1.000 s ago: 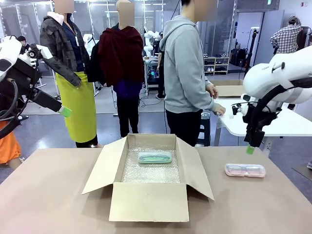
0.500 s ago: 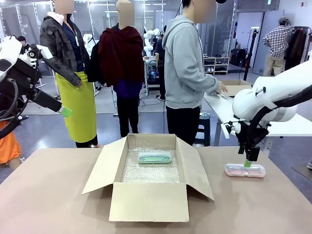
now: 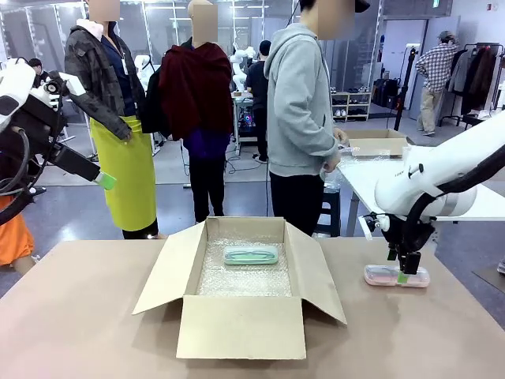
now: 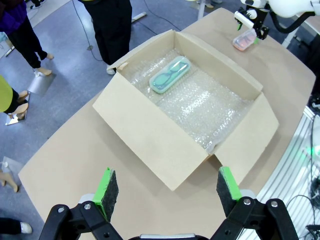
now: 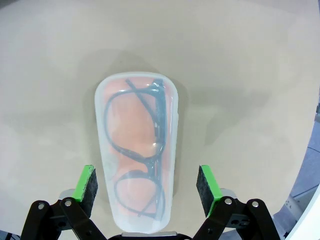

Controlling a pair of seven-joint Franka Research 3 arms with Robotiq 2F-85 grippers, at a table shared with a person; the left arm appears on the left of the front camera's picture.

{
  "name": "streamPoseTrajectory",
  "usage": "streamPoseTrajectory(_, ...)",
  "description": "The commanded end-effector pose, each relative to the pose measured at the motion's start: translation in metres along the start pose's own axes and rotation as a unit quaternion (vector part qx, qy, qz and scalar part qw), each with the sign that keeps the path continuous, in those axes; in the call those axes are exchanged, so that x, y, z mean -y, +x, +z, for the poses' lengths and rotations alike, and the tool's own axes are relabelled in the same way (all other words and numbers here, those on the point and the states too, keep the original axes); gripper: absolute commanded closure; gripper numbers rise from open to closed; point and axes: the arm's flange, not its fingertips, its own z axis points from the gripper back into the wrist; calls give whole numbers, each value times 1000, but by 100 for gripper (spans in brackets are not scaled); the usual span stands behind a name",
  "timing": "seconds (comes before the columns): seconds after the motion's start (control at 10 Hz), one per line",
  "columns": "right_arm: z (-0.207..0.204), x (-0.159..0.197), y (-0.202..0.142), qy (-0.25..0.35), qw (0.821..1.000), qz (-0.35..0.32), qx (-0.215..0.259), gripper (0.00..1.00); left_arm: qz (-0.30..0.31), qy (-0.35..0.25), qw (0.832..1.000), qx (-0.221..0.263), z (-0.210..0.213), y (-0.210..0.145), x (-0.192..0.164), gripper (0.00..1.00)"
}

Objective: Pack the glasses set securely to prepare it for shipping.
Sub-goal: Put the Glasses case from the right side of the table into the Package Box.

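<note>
The pale mint green glasses case (image 3: pixel 250 255) (image 4: pixel 170 74) lies on bubble wrap inside the open cardboard box (image 3: pixel 241 328) (image 4: pixel 150 140). Right of the box, the pale pink translucent case (image 3: pixel 397 275) (image 4: pixel 244 41) (image 5: pixel 137 150) rests on the table with dark-framed glasses inside. My right gripper (image 3: pixel 402 270) (image 5: pixel 147 182) (image 4: pixel 255 27) is low over it and open. Its green pads straddle the near end of the case without touching. My left gripper (image 3: pixel 101 178) (image 4: pixel 167 187) hangs open and empty, high at the left, off the table's far-left edge.
The box flaps (image 3: pixel 170 268) spread outward on all sides. A person in a grey hoodie (image 3: pixel 300 118) stands beyond the far edge, turned toward a white side table (image 3: pixel 371 174). Bare brown tabletop (image 3: pixel 79 316) lies to the left and front.
My right arm has come down from above the table's right end to just over the pink case. The left arm has not moved.
</note>
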Motion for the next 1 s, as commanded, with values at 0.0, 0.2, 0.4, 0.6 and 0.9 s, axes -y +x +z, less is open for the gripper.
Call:
streamPoseTrajectory(0.0,-10,-5,1,-17,1000,-5,-9,0,0,-9,1000,6,2,0,-1,0)
streamPoseTrajectory(0.2,-19,-6,3,-17,1000,0,-14,0,0,-9,1000,6,2,0,-1,0)
streamPoseTrajectory(0.4,-20,-5,2,-20,1000,0,-11,0,0,-9,1000,6,2,0,-1,0)
streamPoseTrajectory(0.6,-20,-3,-1,-14,1000,2,-19,8,0,-9,1000,6,2,0,-1,0)
streamPoseTrajectory(0.9,-14,-4,-2,-19,1000,6,-20,35,0,-9,1000,6,2,0,-1,0)
